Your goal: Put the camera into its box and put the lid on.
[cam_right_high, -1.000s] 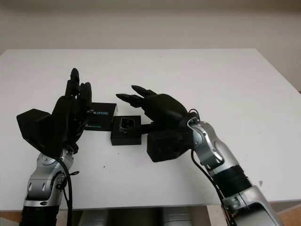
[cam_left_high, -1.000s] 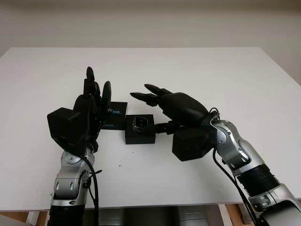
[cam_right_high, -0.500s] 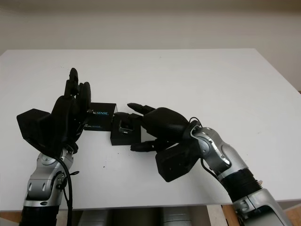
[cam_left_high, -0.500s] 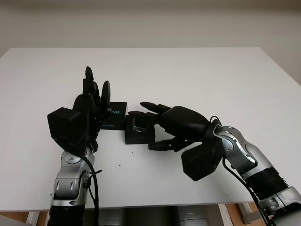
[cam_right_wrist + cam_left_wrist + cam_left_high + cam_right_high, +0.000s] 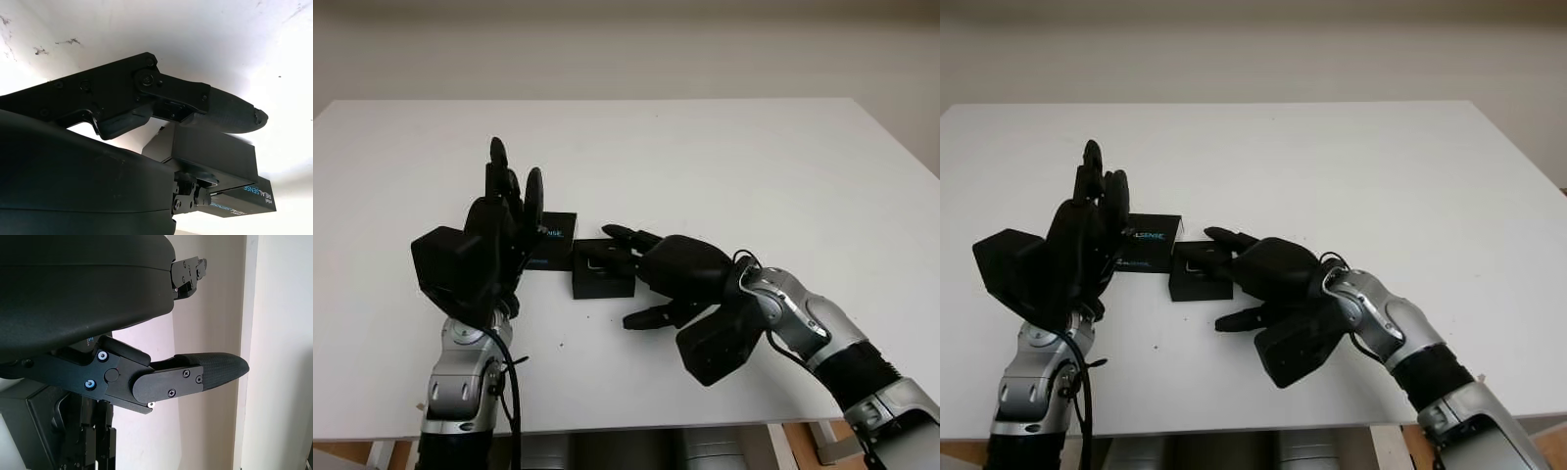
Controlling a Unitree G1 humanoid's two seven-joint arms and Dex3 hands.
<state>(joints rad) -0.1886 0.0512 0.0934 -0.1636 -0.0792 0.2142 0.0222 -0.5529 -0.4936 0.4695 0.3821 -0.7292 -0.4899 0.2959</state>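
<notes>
A small black box (image 5: 599, 286) stands open on the white table (image 5: 754, 166), near the middle. My right hand (image 5: 619, 277) is open, its fingers (image 5: 625, 237) lying across the box's top and its thumb (image 5: 651, 316) above the table just in front. Those fingers hide the camera inside the box. In the right wrist view the thumb (image 5: 230, 105) runs along the side of the box (image 5: 215, 147). The black lid (image 5: 560, 233), printed with REALSENSE, lies flat just left of the box. My left hand (image 5: 514, 186) is open and raised upright in front of the lid.
The table's front edge (image 5: 636, 426) runs close below both forearms. Bare white tabletop stretches to the right and behind the box. Small dark specks (image 5: 563, 345) mark the surface near the front.
My right hand has come down and forward from above the box, and its fingers now cover the camera that showed a second ago. The left hand, box and lid have not moved.
</notes>
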